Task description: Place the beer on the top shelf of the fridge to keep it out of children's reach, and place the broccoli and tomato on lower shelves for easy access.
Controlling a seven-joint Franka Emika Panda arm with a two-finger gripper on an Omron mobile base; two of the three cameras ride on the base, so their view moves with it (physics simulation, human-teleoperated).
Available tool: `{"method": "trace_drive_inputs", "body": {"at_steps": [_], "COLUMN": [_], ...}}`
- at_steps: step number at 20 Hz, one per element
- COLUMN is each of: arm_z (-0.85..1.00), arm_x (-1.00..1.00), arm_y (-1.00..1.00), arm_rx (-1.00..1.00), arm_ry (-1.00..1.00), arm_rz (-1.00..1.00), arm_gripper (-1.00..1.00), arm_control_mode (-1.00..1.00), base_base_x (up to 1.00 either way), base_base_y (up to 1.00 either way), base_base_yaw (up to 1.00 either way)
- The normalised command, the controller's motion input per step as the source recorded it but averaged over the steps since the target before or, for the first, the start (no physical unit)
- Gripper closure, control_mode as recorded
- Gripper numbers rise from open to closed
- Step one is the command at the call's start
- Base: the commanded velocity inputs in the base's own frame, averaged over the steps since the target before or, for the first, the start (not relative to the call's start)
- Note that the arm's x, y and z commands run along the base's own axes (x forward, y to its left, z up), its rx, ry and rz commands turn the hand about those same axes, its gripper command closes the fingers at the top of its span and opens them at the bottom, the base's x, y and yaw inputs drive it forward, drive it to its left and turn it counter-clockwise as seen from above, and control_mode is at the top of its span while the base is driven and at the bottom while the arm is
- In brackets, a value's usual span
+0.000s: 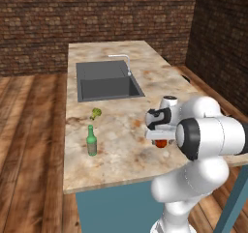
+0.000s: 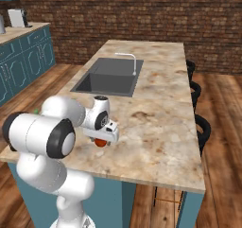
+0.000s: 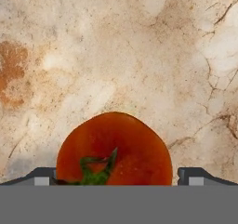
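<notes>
Hand view puts the tomato [image 3: 114, 148] between your pincer's [image 3: 114, 176] spread fingertips, near the surface's [image 1: 121, 145] front edge: you're at the tomato pickup, so close next.

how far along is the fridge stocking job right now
Nothing looks shelved yet. The slim green glass beer bottle and the tiny yellow-green broccoli floret sit on the marble counter. The gripper straddles the round red-orange tomato; whether it is gripped is unclear. All three placements remain.
</notes>
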Motion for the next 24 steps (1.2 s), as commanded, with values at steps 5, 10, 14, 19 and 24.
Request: {"method": "trace_drive_inputs", "body": {"at_steps": [5, 10, 14, 19, 24], "arm_z": [-0.18, -0.24, -0.39, -0.57, -0.55], "arm_x": [0.13, 0.05, 0.00, -0.12, -0.33], "arm_y": [0.00, 0.00, 0.00, 0.00, 0.00], "arm_rx": [0.00, 0.00, 0.00, -0.03, -0.02], "arm_ry": [0.00, 0.00, 0.05, 0.09, 0.11], "arm_rz": [0.00, 0.00, 0.00, 0.00, 0.00], "arm_gripper": [-1.00, -1.00, 1.00, 1.00, 1.00], "arm_control_mode": [-1.00, -1.00, -1.00, -1.00, -1.00], "base_base_x": [0.00, 0.00, 0.00, 0.00, 0.00], "base_base_y": [0.00, 0.00, 0.00, 0.00, 0.00], "base_base_yaw": [0.00, 0.00, 0.00, 0.00, 0.00]}}
